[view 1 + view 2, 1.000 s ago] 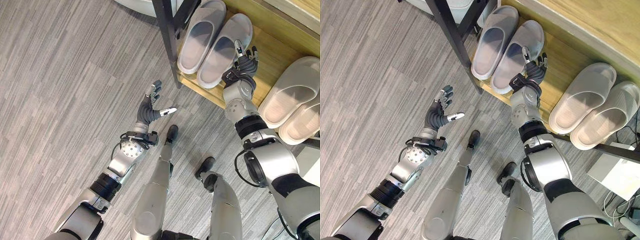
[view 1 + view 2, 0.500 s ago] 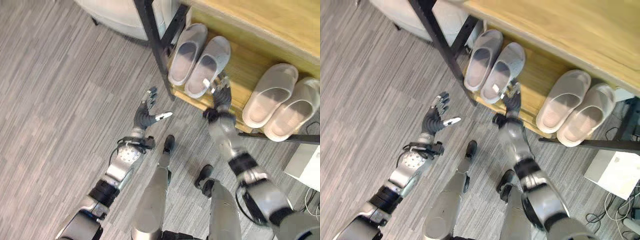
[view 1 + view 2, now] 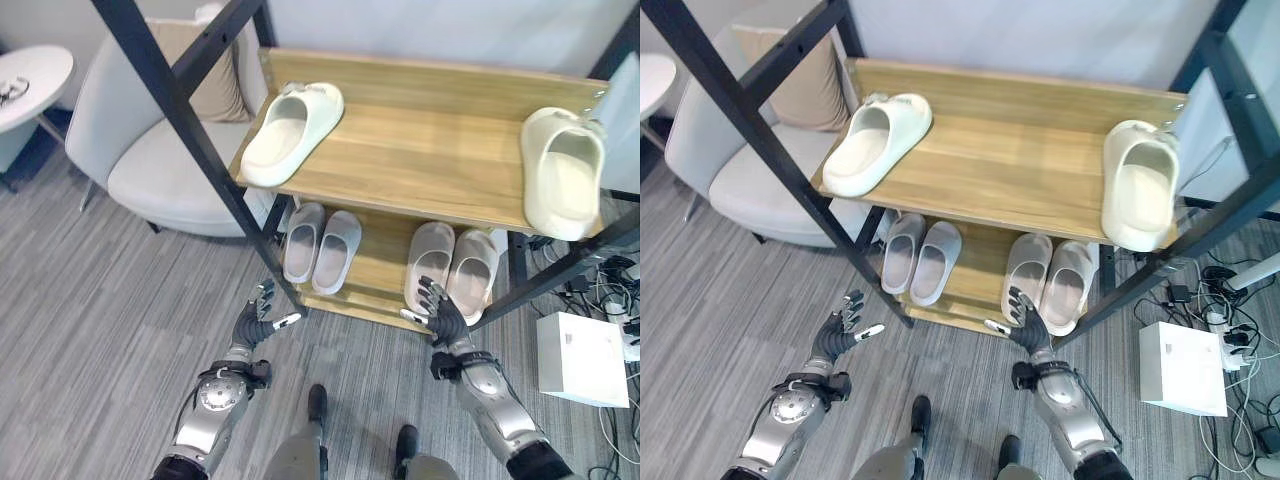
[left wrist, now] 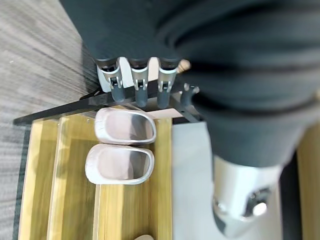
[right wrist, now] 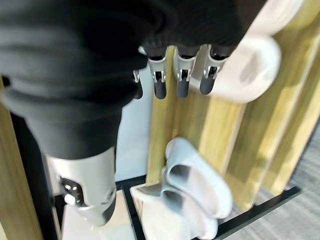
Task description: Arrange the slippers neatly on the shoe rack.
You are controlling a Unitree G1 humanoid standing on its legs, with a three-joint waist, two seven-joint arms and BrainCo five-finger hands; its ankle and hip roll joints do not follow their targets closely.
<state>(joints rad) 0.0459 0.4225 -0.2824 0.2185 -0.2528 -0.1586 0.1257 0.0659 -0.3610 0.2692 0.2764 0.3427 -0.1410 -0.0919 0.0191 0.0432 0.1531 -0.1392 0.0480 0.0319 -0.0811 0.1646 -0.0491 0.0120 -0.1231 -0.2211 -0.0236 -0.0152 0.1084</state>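
Observation:
The shoe rack (image 3: 420,150) has two wooden shelves in a black frame. One cream slipper (image 3: 293,130) lies at the top shelf's left end. Another cream slipper (image 3: 563,170) lies at its right end, partly over the edge. On the lower shelf a grey pair (image 3: 320,245) sits at the left and a beige pair (image 3: 450,270) at the right, each side by side. My left hand (image 3: 258,322) hangs open over the floor before the rack's left post. My right hand (image 3: 440,312) is open just in front of the beige pair, holding nothing. The right wrist view shows straight fingers (image 5: 180,77).
A pale armchair (image 3: 150,170) with a cushion stands left of the rack, beside a round white side table (image 3: 30,75). A white box (image 3: 580,360) and a power strip lie on the floor at the right. The slanted black frame post (image 3: 190,140) crosses in front.
The camera has swung up and back, bringing both shelves into view. My right hand has come off the grey pair and now hovers by the beige pair. My left hand stays open.

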